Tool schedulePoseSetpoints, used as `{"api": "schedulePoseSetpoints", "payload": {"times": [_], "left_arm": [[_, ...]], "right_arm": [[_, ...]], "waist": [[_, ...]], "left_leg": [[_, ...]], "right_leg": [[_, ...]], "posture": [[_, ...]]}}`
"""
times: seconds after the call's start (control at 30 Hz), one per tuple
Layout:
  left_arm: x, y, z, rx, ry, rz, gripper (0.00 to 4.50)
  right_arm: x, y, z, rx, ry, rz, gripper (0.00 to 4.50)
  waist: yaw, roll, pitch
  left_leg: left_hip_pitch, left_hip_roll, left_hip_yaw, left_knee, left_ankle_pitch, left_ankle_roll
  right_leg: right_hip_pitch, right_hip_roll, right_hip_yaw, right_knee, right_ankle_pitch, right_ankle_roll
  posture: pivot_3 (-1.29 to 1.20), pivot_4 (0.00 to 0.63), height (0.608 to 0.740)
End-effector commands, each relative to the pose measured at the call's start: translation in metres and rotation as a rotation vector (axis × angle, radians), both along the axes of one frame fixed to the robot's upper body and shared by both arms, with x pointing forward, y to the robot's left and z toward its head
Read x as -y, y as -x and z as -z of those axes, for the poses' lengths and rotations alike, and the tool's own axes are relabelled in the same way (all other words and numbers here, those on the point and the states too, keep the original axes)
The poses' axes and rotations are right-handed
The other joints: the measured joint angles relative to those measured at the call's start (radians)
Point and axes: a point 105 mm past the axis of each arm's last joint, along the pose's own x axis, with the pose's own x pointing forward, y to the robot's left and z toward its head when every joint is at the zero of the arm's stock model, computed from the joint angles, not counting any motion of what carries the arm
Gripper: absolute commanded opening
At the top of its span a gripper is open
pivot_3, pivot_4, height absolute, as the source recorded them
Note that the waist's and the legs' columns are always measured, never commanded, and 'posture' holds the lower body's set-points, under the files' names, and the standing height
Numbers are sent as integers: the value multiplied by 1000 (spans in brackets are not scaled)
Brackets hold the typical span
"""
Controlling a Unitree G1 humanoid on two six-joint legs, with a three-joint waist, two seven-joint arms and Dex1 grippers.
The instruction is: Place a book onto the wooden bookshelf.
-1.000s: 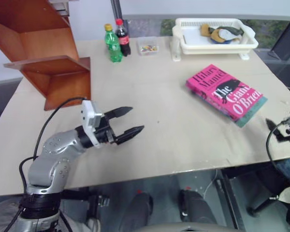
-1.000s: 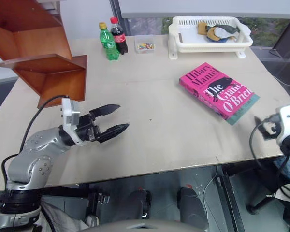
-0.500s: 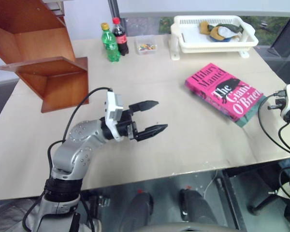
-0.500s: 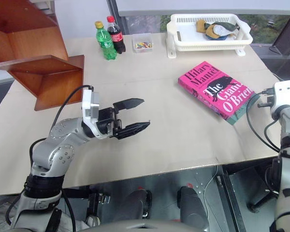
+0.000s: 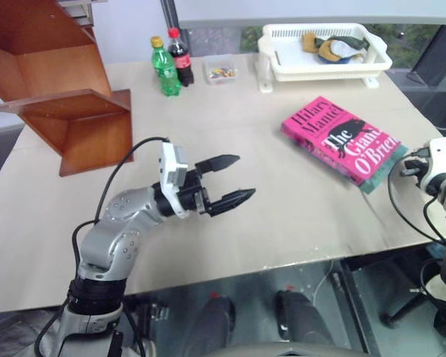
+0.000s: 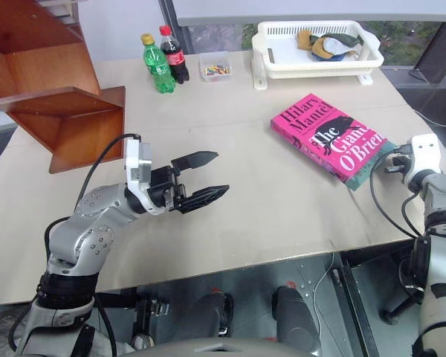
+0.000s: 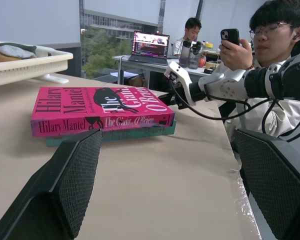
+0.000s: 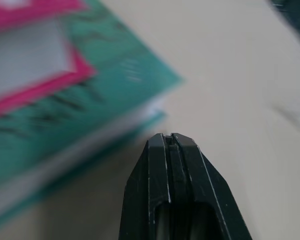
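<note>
- Tool of the right arm [image 8: 170, 142] is pressed together, held just beside the teal book's [image 8: 80, 115] corner.
- Tool of the left arm [image 5: 227, 181] is spread wide above the beige table [image 5: 275, 216].
- Bright pink hardcover book [image 5: 340, 137] is stacked on the teal one, well apart from the reddish-brown wooden bookshelf [image 5: 67, 97].

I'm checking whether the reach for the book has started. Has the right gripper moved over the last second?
Yes. The right gripper, fingers shut, has come in from the table's right edge toward the pink book and now sits beside the stack's near corner.
</note>
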Motion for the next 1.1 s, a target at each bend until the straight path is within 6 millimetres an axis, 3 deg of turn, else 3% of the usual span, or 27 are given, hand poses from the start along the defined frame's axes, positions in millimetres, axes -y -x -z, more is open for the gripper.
{"api": "schedulePoseSetpoints", "payload": {"times": [0.03,0.33,0.53,0.67,0.87,1.0,1.1], "left_arm": [[-3,-1,-9,46,12,-10,4500],[-7,-4,-7,44,4,-18,4500],[-5,-9,-2,19,6,-24,4500],[-3,-15,0,4,0,-36,4500],[1,-20,4,-17,11,-41,4500],[4,-19,7,-16,3,-39,4500],[2,-20,7,-12,1,-61,4500]], "right_arm": [[-21,-1,-6,59,-48,-141,57],[-64,16,8,80,-112,-364,57],[-123,44,8,82,-170,-548,57],[-136,57,7,86,-166,-545,57],[-118,61,4,98,-90,-411,57],[-77,56,2,93,1,-217,57],[-19,57,-6,52,153,7,57]], "waist": [[0,0,0],[1,0,0],[3,1,-1],[7,1,-1],[16,1,-1],[22,1,-1],[29,1,-1]], "left_leg": [[0,0,0,0,0,0],[1,3,1,1,0,0],[1,4,0,1,0,0],[1,3,-6,2,0,0],[1,2,-6,3,0,0],[0,2,-6,3,0,0],[0,0,-5,3,0,0]], "right_leg": [[0,0,0,0,0,0],[0,0,1,1,0,0],[0,0,0,2,0,1],[0,0,0,2,0,1],[0,0,0,2,0,1],[0,0,0,2,0,1],[0,0,0,2,0,1]], "posture": [[0,150,740],[0,150,740],[0,150,740],[0,150,740],[0,150,740],[0,150,740],[0,150,740]]}}
